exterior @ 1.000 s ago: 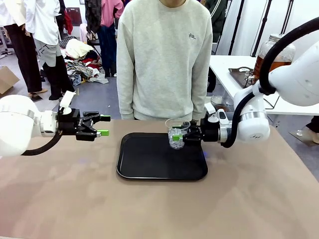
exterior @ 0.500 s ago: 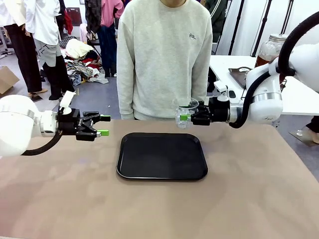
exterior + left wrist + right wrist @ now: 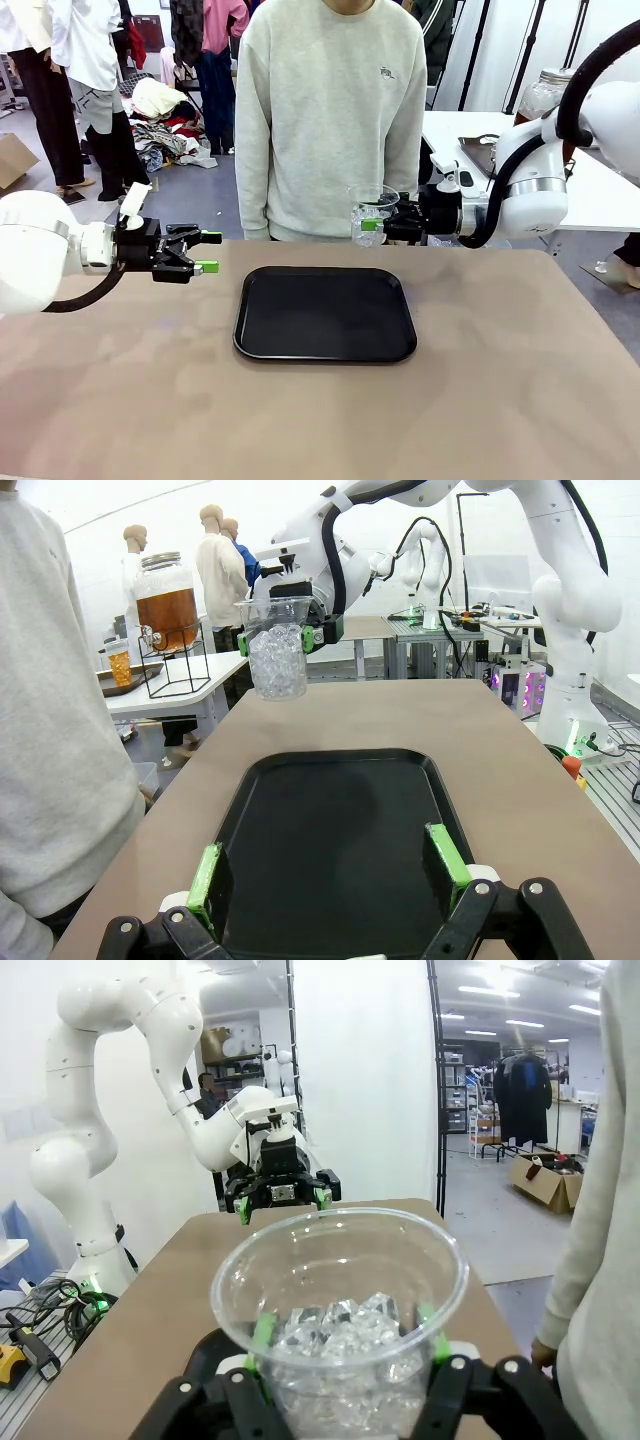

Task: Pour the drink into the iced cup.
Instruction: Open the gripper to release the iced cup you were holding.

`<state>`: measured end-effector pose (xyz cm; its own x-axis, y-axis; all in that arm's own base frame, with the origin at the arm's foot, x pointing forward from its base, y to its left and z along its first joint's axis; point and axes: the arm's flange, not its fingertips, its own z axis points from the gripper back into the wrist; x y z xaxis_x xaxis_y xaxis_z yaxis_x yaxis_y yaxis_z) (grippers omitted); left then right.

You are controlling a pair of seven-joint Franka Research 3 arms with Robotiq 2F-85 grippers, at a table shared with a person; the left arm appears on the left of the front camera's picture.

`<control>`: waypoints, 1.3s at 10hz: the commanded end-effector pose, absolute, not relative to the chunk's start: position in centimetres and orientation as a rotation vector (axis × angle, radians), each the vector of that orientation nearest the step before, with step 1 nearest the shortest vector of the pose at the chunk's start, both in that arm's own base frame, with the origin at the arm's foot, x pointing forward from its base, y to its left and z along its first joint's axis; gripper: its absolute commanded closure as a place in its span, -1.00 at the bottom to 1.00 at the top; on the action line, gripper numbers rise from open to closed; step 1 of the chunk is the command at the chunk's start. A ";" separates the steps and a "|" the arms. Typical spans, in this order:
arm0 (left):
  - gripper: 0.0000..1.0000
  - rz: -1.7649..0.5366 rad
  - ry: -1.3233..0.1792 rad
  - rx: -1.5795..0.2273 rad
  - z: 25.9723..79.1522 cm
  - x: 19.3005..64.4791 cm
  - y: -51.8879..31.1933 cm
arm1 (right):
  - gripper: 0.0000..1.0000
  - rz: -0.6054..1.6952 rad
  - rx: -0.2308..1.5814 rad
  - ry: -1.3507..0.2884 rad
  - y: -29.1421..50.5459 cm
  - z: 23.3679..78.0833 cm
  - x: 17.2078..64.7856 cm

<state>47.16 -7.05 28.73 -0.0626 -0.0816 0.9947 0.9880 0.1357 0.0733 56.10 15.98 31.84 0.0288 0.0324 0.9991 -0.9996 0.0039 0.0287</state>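
So the right hand (image 3: 378,224) grips the iced cup (image 3: 369,204) in mid-air, the left hand (image 3: 208,252) hangs open, and I reckon next the cup stays where it is and the person reaches for it.

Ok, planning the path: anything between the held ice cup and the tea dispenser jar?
Nothing visible: the clear plastic cup of ice, gripped in the right tool, has open air between it and the lidded glass jar of amber drink.
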 end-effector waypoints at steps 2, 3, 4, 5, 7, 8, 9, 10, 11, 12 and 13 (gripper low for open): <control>-1.00 -1.186 -1.276 -1.015 28.9 47.2 -7.2 | -0.36 1.202 1.190 -1.169 16.0 32.0 56.1; -1.00 -1.186 -1.276 -1.015 28.9 47.2 -7.2 | -0.36 1.202 1.190 -1.169 16.0 32.0 56.1; -1.00 -1.186 -1.276 -1.015 28.9 47.2 -7.2 | -0.36 1.202 1.190 -1.169 16.0 32.0 56.1; -1.00 -1.186 -1.276 -1.015 28.9 47.2 -7.2 | -0.36 1.202 1.190 -1.169 16.0 32.0 56.1; -1.00 -1.186 -1.276 -1.015 28.9 47.2 -7.2 | -0.36 1.202 1.190 -1.169 16.0 32.0 56.1; -1.00 -1.186 -1.276 -1.015 28.9 47.2 -7.2 | -0.36 1.202 1.190 -1.169 16.0 32.0 56.1; -1.00 -1.186 -1.276 -1.015 28.9 47.2 -7.2 | -0.36 1.202 1.190 -1.169 16.0 32.0 56.1; -1.00 -1.186 -1.276 -1.015 28.9 47.2 -7.2 | -0.36 1.202 1.190 -1.169 16.0 32.0 56.1; -1.00 -1.186 -1.276 -1.015 28.9 47.2 -7.2 | -0.36 1.202 1.190 -1.169 16.0 32.0 56.1; -1.00 -1.186 -1.276 -1.015 28.9 47.2 -7.2 | -0.36 1.202 1.190 -1.169 16.0 32.0 56.1; -1.00 -1.186 -1.276 -1.015 28.9 47.2 -7.2 | -0.36 1.202 1.190 -1.169 16.0 32.0 56.1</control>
<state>47.16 -7.05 28.73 -0.0626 -0.0816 0.9947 0.9880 0.1357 0.0733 56.04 15.95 31.68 0.0322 0.0332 0.9989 -0.9995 0.0046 0.0321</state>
